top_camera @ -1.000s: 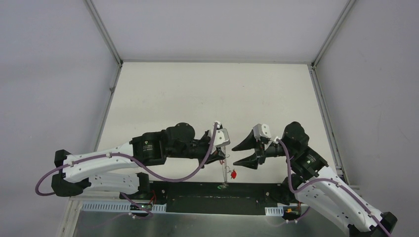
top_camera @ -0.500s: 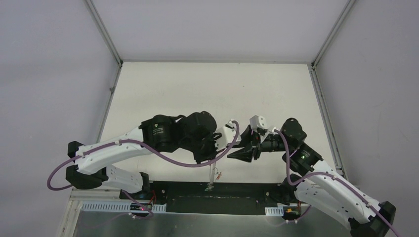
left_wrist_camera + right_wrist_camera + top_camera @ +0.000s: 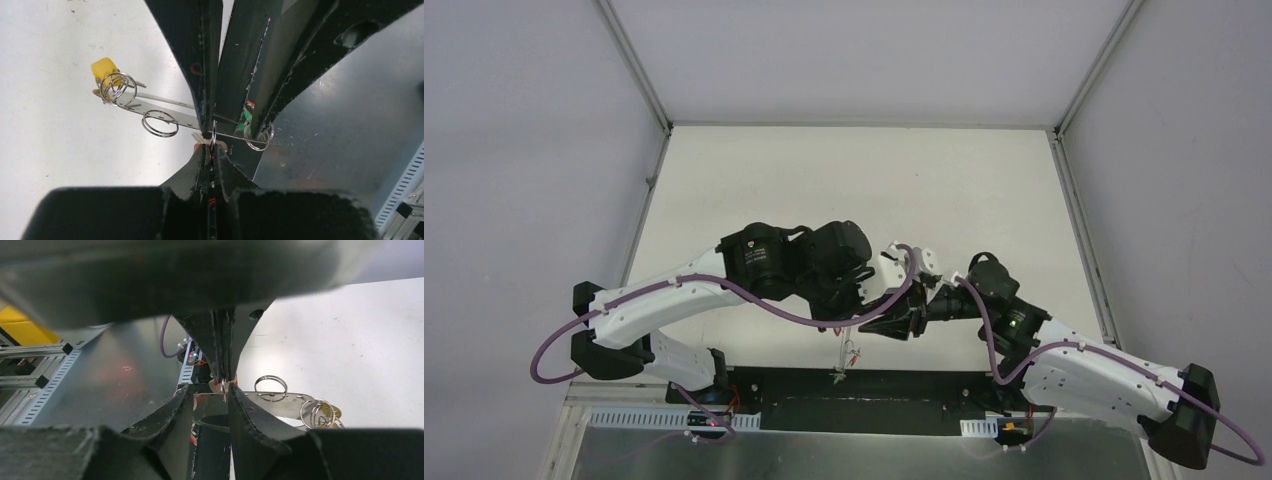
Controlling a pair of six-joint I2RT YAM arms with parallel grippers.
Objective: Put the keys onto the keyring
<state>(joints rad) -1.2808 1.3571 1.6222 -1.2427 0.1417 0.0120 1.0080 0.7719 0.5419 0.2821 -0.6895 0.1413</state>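
My left gripper (image 3: 213,150) is shut on the keyring (image 3: 213,139), a thin wire hoop seen edge-on between its tips. Silver keys on small loops hang from it: one with a yellow tag (image 3: 103,68), another loop (image 3: 160,123), and one by a green and red tag (image 3: 246,116). In the top view the bunch (image 3: 850,355) dangles below the two grippers. My right gripper (image 3: 210,392) is open, its fingers straddling the left fingertips (image 3: 222,352) and the hoop (image 3: 223,387). The yellow tag shows at its right (image 3: 334,412).
The grippers meet over the near edge of the white table (image 3: 854,190), above the black base plate (image 3: 904,395) and a perforated metal rail (image 3: 654,418). Grey walls stand on the left, back and right.
The left arm swung its gripper and the hanging keys to the left. The right arm reached left, and its open fingers closed in around the left fingertips.
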